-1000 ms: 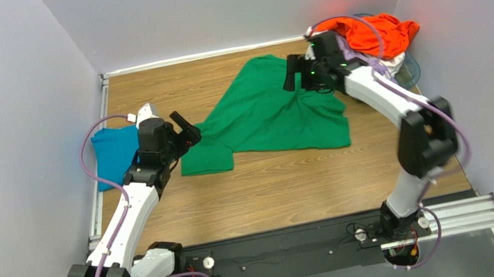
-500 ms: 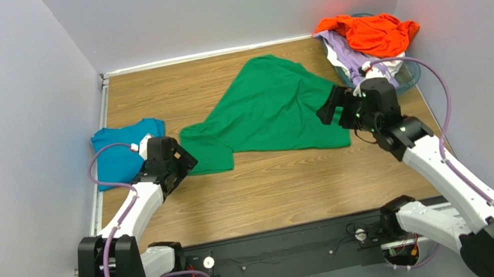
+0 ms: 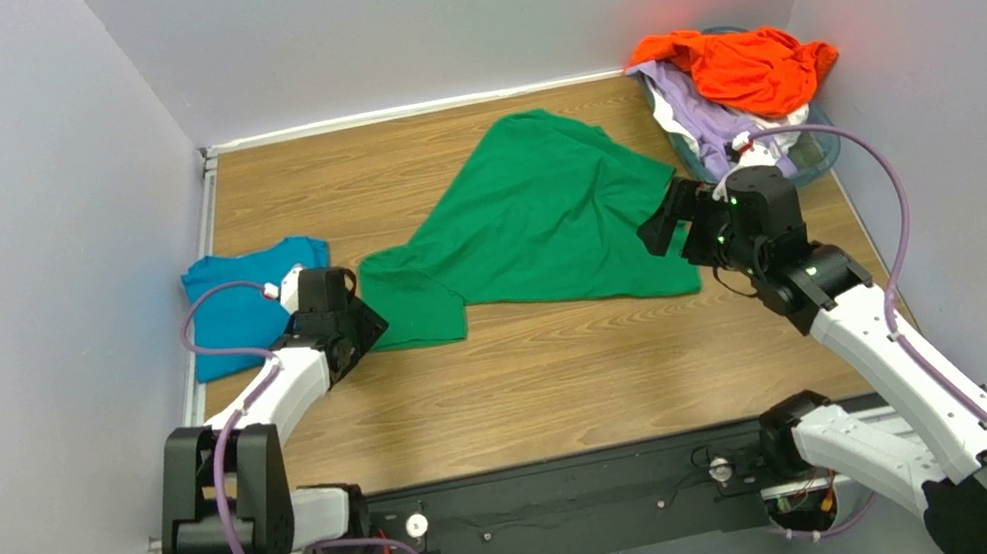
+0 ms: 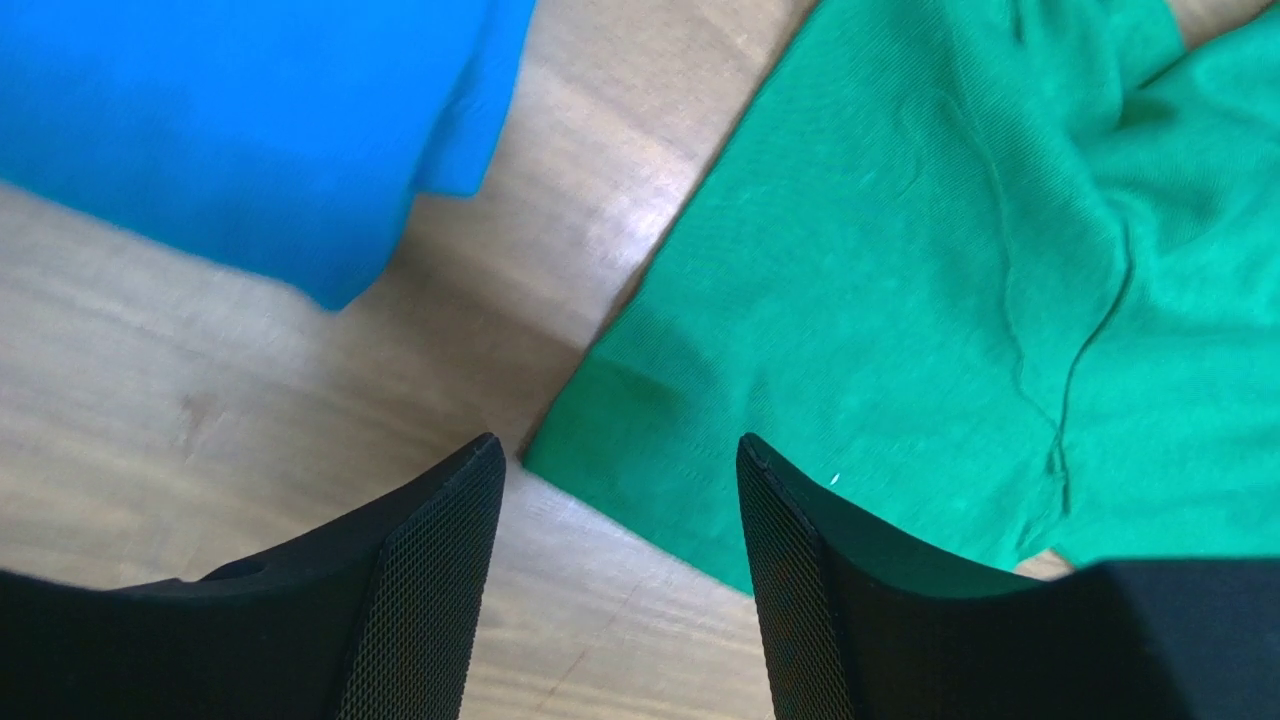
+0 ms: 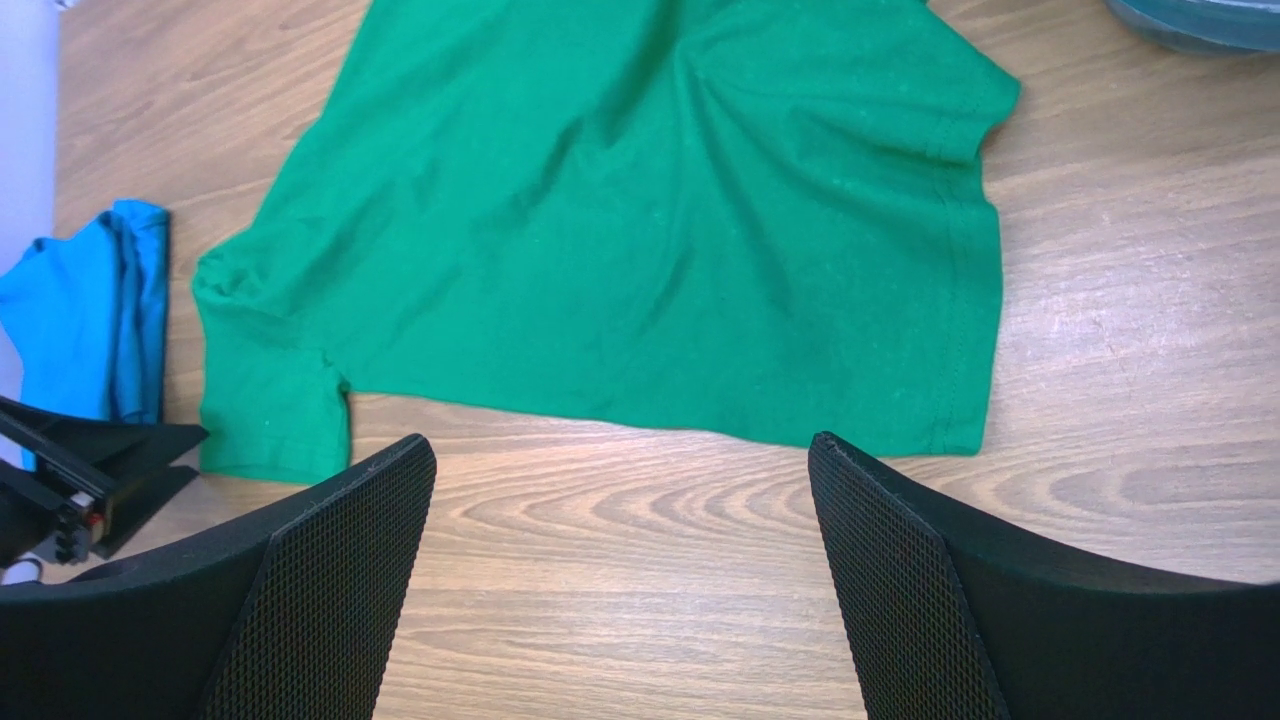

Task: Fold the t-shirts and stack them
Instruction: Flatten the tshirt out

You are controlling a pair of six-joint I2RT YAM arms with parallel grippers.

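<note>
A bright green t-shirt (image 3: pixel 535 217) lies spread and creased mid-table. A teal-blue t-shirt (image 3: pixel 238 304) sits folded at the left. Orange (image 3: pixel 737 64) and lavender (image 3: pixel 689 121) t-shirts are heaped in the basket at the back right. My left gripper (image 3: pixel 364 327) is low at the green shirt's near-left sleeve corner. In the left wrist view that gripper (image 4: pixel 618 450) is open, with the corner of the green cloth (image 4: pixel 932 270) lying between its tips, not pinched. My right gripper (image 3: pixel 670 219) hovers by the shirt's near-right corner. It (image 5: pixel 619 443) is wide open over bare wood just short of the green hem (image 5: pixel 646 225).
The clear bluish basket (image 3: pixel 814 152) stands in the back right corner against the wall. White walls close in the table on the left, back and right. The teal-blue shirt (image 4: pixel 226 120) lies a short way left of the green sleeve, with wood between them.
The right arm swung from the back by the basket down to the green shirt's near-right corner. The left gripper drew back to the sleeve corner and its jaws have narrowed.
</note>
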